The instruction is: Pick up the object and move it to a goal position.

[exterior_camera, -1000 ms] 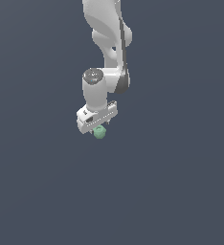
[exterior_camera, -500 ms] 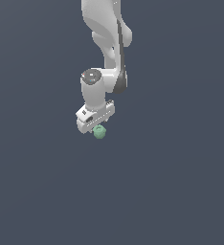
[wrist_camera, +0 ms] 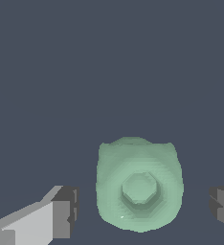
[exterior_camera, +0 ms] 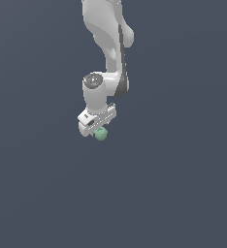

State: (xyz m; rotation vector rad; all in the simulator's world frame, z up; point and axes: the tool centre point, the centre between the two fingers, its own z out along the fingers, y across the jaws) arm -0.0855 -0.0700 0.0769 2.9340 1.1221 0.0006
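The object is a small pale mint-green lumpy blob just under my white gripper hand in the exterior view. In the wrist view the object shows a hexagonal bump on its face and sits between my two dark fingertips. There is a gap on each side of it. My gripper is open around the object and is not touching it, as the wrist view shows.
The white arm comes down from the top of the exterior view. All around is a plain dark grey-blue ground.
The upper arm links have shifted slightly. The hand and the object stay in nearly the same place.
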